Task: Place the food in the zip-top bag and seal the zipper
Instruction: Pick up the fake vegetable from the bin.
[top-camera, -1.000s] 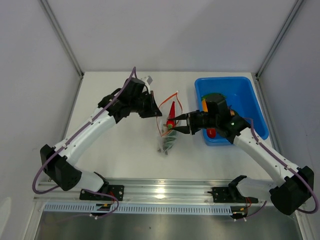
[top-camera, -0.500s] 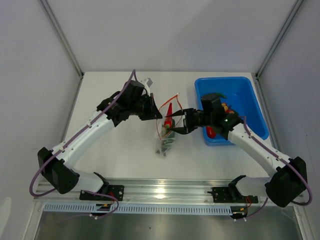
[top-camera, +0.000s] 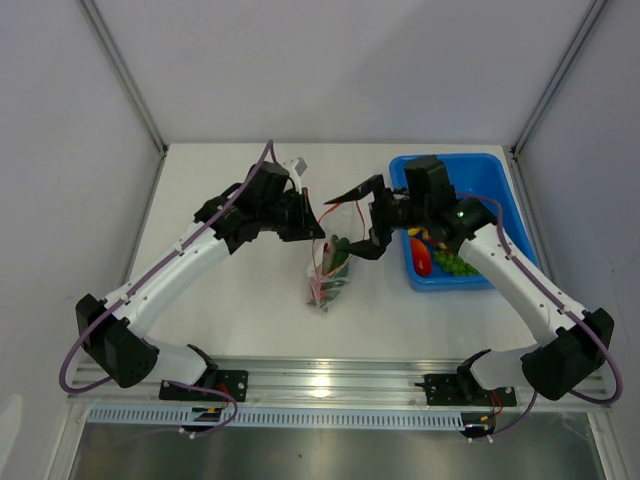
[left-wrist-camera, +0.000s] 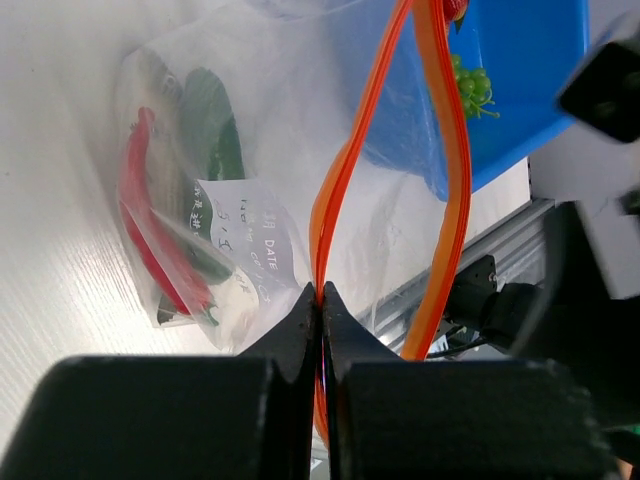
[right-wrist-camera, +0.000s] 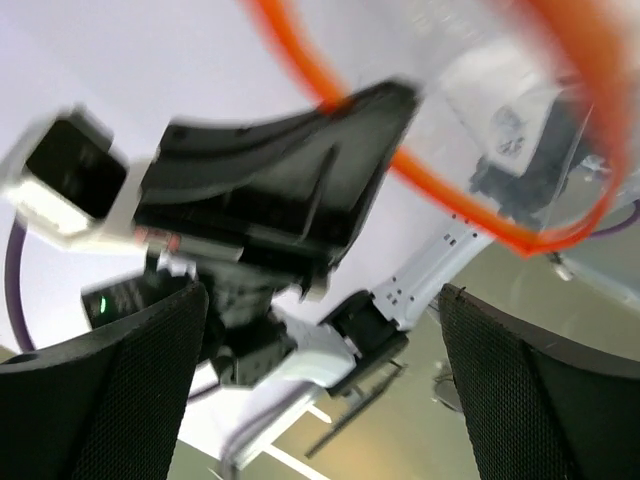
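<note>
The clear zip-top bag hangs over the table with its mouth up. My left gripper is shut on the orange-red zipper at one side of the mouth. Inside the bag lie food pieces: a red chilli and a green cucumber. My right gripper stands open just right of the bag's mouth with nothing between its fingers. Its wrist view shows the zipper looping above and the left gripper behind. More food sits in the blue tub: a red pepper and green grapes.
The blue tub stands at the back right, close behind my right wrist. An aluminium rail runs along the near edge. Grey walls and frame posts enclose the white table.
My right gripper has opened wide and risen a little toward the back, still at the bag's mouth. The red chilli it held has dropped into the bag. The left arm has barely moved.
</note>
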